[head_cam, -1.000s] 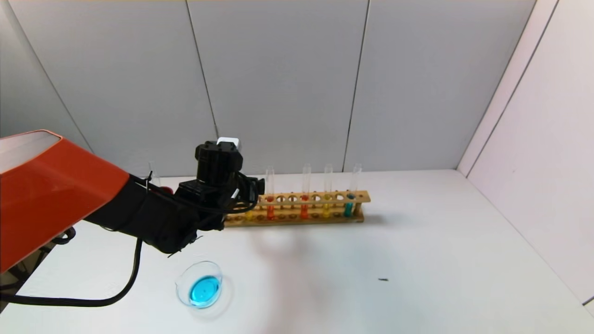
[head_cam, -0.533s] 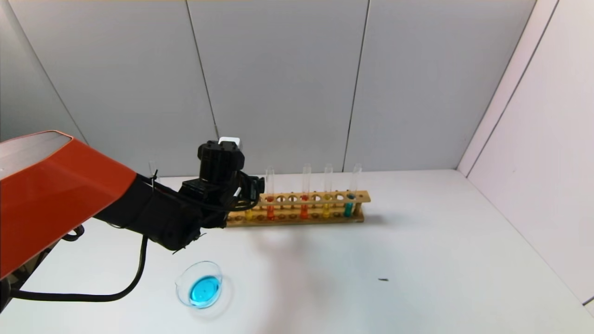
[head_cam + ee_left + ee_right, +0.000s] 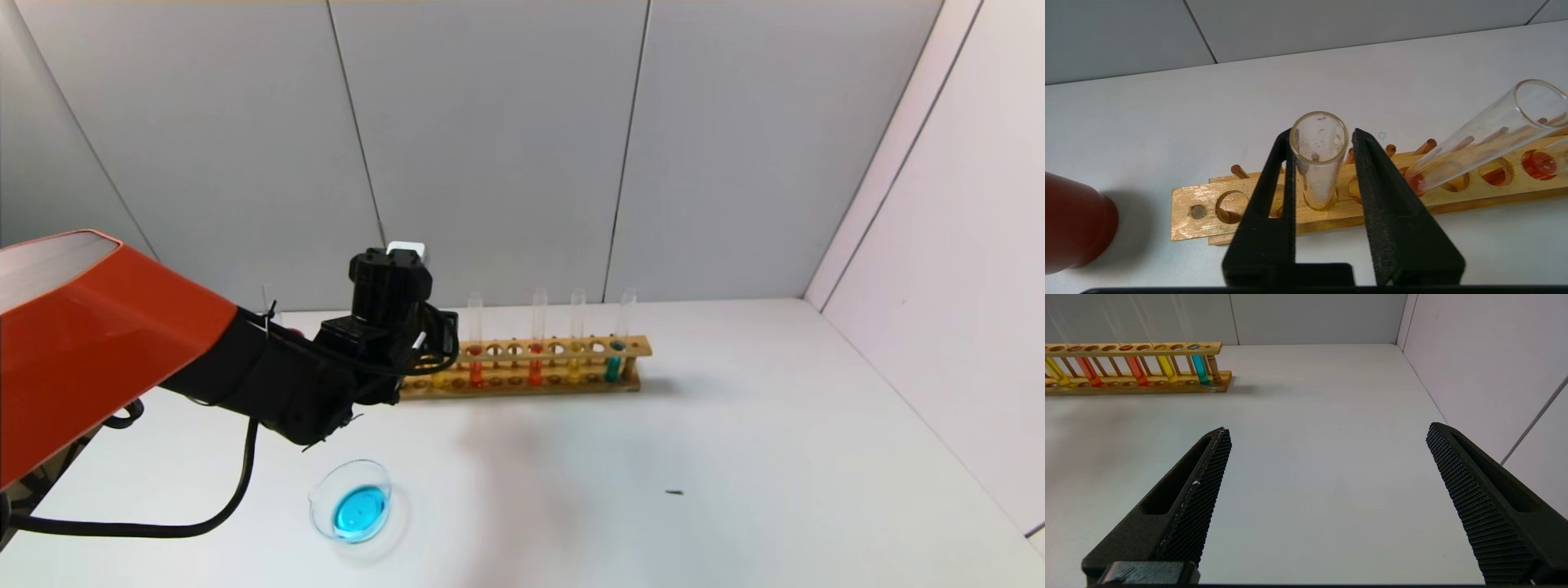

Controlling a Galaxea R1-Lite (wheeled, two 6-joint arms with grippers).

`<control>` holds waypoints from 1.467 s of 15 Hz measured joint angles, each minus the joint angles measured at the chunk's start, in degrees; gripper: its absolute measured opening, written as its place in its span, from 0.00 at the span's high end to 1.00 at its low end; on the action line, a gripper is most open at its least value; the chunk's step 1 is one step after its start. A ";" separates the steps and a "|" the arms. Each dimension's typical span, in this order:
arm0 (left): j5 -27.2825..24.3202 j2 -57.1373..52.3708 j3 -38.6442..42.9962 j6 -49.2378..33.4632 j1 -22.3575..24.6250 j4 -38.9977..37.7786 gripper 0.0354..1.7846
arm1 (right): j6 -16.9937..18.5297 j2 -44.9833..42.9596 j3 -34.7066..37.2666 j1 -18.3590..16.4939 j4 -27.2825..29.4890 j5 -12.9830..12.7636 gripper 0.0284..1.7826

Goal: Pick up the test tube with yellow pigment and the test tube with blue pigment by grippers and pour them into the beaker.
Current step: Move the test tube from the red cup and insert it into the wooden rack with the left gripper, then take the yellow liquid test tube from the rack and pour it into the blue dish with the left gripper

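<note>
A lab bench: wooden test-tube rack (image 3: pixel 522 367) of coloured liquids, white table (image 3: pixel 735 457), grey panels.

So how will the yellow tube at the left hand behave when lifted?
The test tube with yellow pigment, at the left hand, is thin smooth glass: probably slippery and crush-prone. Little liquid shows, so it is likely light. Long and open-topped, it may spill if tilted. The right hand is idle.

We see bright, even overhead light. A soft shadow lies on the white table (image 3: pixel 735 425). Wrist views blur nearby.
</note>
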 joint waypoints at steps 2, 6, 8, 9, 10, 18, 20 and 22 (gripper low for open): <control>-0.02 0.05 -0.07 0.04 0.00 -0.04 0.84 | 0.00 0.00 0.00 0.00 0.00 0.02 0.02; 0.00 -0.24 -0.18 0.20 -0.05 0.28 0.84 | -0.02 0.00 0.00 0.00 0.00 0.00 0.02; 0.07 -1.60 -0.71 0.61 -0.05 1.35 0.84 | 0.00 0.00 0.00 0.00 0.00 0.00 0.02; 0.07 -2.49 -1.23 0.83 -0.07 2.47 0.84 | 0.00 0.00 0.00 0.00 0.00 0.02 0.02; 0.07 -3.52 -2.15 0.96 -0.07 4.00 0.84 | 0.00 0.00 0.00 0.00 0.00 0.02 0.02; 0.16 -8.11 -11.57 1.07 0.00 12.46 0.84 | 0.00 0.00 0.00 0.00 0.02 0.00 0.02; 0.18 -9.01 -14.38 1.30 0.01 15.10 0.84 | -0.02 0.00 0.00 0.00 0.00 0.00 0.02; 0.13 -10.75 -17.30 1.63 0.01 19.52 0.84 | 0.00 0.00 0.00 0.00 0.00 0.02 0.02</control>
